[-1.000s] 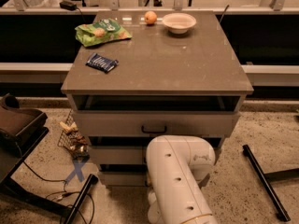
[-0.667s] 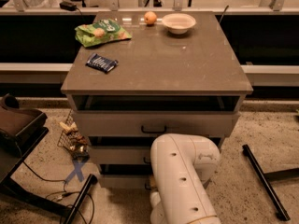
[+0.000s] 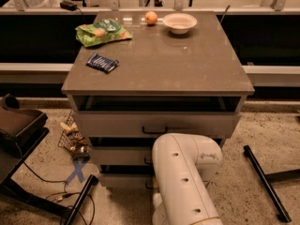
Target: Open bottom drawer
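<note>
Reaching arm [image 3: 185,177]: white links, low in front of the cabinet [image 3: 159,74], covering the right part of the two lower drawer fronts.
Gripper: hidden behind the arm, down at the lower drawers; it is shut; whether it holds anything cannot be told.
Bottom drawer [image 3: 124,180]: lowest front, just above the floor; only its left part shows beside the arm, with a dark gap above it.
Cabinet load: green bag [image 3: 102,32], blue packet [image 3: 102,62], orange fruit [image 3: 151,18], white bowl [image 3: 179,22].
</note>
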Tool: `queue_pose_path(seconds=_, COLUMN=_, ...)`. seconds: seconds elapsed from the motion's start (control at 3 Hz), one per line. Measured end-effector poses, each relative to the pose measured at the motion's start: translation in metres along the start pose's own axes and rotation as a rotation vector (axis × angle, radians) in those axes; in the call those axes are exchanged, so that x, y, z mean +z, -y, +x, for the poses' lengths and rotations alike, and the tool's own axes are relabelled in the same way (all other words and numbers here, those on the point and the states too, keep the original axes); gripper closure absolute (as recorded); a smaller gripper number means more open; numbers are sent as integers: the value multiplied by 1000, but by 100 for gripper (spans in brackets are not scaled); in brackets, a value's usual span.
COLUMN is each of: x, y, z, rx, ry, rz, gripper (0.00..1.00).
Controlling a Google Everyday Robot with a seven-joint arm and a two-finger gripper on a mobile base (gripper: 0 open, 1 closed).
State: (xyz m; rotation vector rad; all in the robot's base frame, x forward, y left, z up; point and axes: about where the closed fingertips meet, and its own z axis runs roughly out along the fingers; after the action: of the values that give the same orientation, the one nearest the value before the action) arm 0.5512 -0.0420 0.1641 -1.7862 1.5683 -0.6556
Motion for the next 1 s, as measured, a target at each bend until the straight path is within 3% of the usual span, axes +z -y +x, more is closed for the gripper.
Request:
queue_pose_path(seconds=0.67, x=-11, y=-4, z=7, rx=-8, ry=-17, rz=-19, gripper=100)
queue_pose_path(seconds=1.0, x=-45, y=-12, z=32, rx=-30, ry=-45, rz=-84, gripper=100)
